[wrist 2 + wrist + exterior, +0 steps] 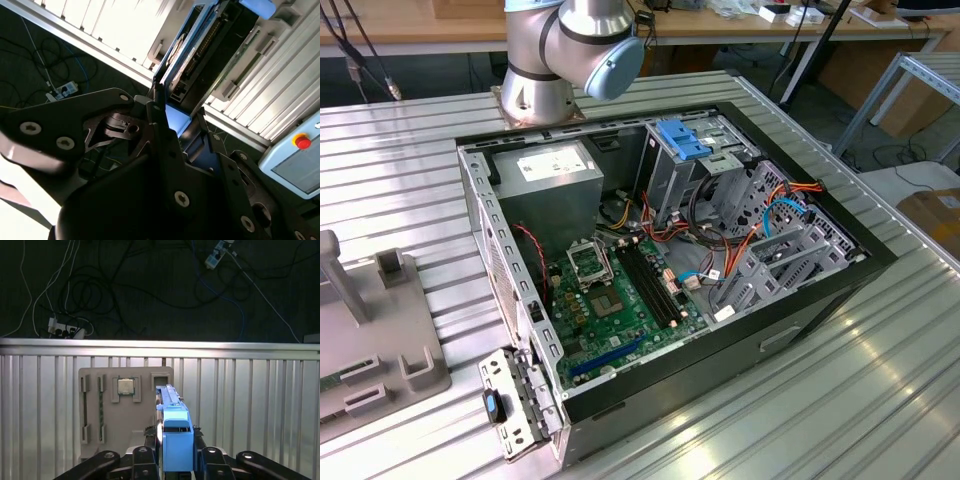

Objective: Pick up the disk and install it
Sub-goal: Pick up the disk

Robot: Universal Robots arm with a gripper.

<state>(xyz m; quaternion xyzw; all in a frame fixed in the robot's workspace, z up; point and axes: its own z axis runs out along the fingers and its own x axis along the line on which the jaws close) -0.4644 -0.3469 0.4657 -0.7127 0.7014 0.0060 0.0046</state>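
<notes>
In both wrist views the disk [176, 426] [197, 60], a flat drive edged by a bright blue carrier frame, stands on edge between the black fingers. My gripper [175, 442] [177, 122] is shut on it, one finger against each broad face. In the first wrist view the disk hangs well above the grey parts fixture [95, 410] on the ribbed table. The open computer case [800, 320] lies on its side in the exterior view, with its metal drive cage [775, 250] at the exterior view's right.
A fixed blue bracket [682, 138] tops the inner cage, beside orange and blue cables. The motherboard [610, 300] lies exposed. The arm's base [550, 60] stands behind the case. The fixture carries a processor chip [125, 386]. Floor cables [100, 295] lie beyond the table edge.
</notes>
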